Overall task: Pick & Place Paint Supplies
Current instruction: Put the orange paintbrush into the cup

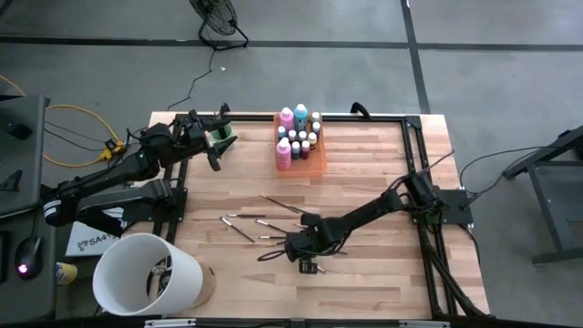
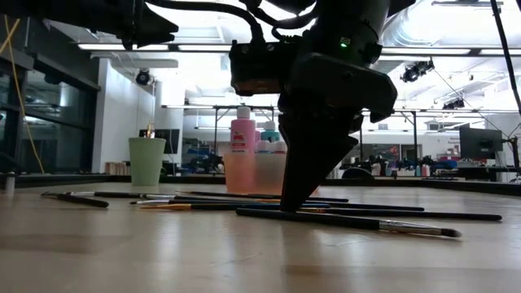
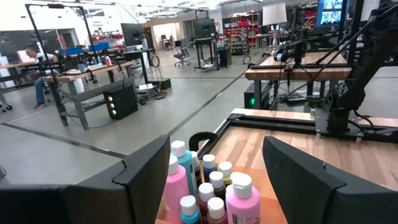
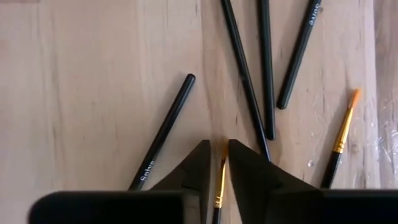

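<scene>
The right hand (image 1: 304, 258) sits low on the counter (image 1: 383, 273), in the lower middle of the high view, among the scattered brushes (image 1: 244, 220). In the right wrist view its two dark fingers (image 4: 198, 167) stand almost together, with the shaft of an orange-tipped brush (image 4: 220, 182) between them; whether they press it yet I cannot tell. Other dark handles (image 4: 163, 132) lie loose on the wood around it. Farther up, at the upper middle of the high view, the orange tray (image 1: 318, 165) holds pink and teal bottles (image 1: 286, 117) and small dark bottles (image 1: 303, 142). The left hand (image 1: 219, 138), fingers (image 3: 149, 180) well apart, hangs at the upper left beside the mint-green cup (image 2: 146, 160).
</scene>
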